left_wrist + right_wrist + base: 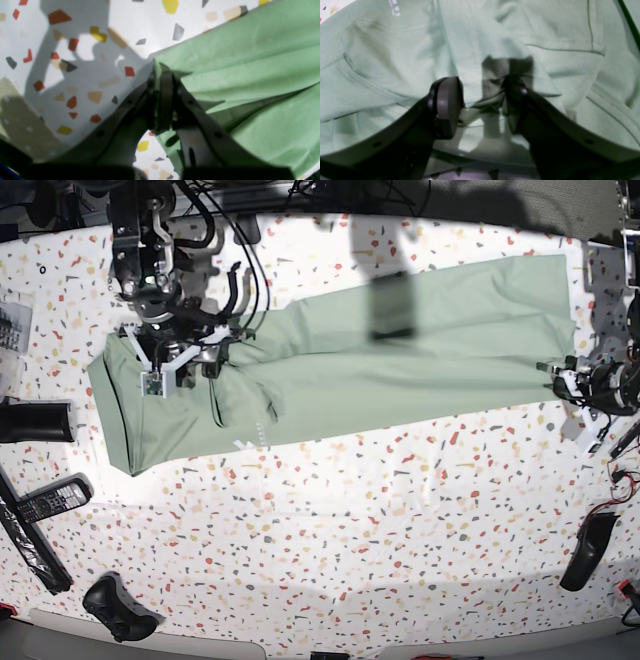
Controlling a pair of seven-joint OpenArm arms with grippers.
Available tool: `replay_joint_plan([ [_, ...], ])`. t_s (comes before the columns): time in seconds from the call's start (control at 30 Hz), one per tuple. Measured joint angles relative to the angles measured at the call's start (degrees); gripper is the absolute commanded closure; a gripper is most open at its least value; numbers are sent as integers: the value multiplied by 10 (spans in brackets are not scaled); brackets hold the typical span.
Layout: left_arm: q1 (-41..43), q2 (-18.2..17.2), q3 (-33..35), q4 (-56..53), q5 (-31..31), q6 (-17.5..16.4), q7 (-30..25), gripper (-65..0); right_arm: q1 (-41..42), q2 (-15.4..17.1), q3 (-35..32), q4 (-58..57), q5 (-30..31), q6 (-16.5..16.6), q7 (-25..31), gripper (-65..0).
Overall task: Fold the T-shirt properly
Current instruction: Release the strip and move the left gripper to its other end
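Note:
The pale sage-green T-shirt [400,350] lies stretched lengthwise across the speckled table [330,520]. My left gripper [163,72] is shut on the shirt's edge [225,75] at the right end and holds the corner slightly raised; in the base view it sits at the right [575,380]. My right gripper [481,100] stands on the shirt's left part [382,62], jaws apart with a small ridge of cloth between them. It also shows in the base view [170,365]. A white print mark [394,8] shows on the cloth.
A remote control [45,500], a black box [35,420], a black strip [30,545] and a game controller [120,608] lie at the left edge. A black oblong object [585,550] lies at the right. Cables [230,240] hang at the back left.

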Motion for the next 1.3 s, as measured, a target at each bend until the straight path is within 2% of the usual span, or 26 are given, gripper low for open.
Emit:
replay_joint_plan([
  [0.07,1,3,2,-3,34,-2,-63,0,0,0,0,0,0,0,0,-291],
  [0.17,-5,12,6,-3,103,33,-122,0,0,0,0,0,0,0,0,-291],
  [0.4,-33,13,7,-9,222,37,-144,0,24,0,-3,-2,50,8,-7,-291],
  [0.5,-49,12,7,-9,228,49,-154,0,39,-3,-4,-2,61,17,-16,-291],
  [0.6,-67,12,7,-9,230,68,-183,0,54,-5,-4,3,61,60,-42,-291],
  [0.67,-75,11,7,-9,230,69,-188,0,55,-5,-4,17,60,70,-51,-291],
  [1.0,-81,11,7,-10,230,69,-189,0,54,-5,-7,167,59,76,-72,-291],
  [1.03,-81,12,7,-10,230,69,-189,-49,54,-5,-7,181,57,75,-76,-291],
  [1.1,-81,11,7,-10,230,70,-189,-211,54,-5,-7,209,57,75,-83,-291],
  [1.13,-81,11,7,-10,230,70,-189,-269,54,-5,-7,221,57,76,-89,-291],
  [1.17,-81,11,7,-10,230,69,-187,-300,54,-5,-7,232,58,75,-95,-291],
  [1.3,-81,11,7,-10,226,80,-141,-303,54,-5,-7,259,58,75,-108,-291],
])
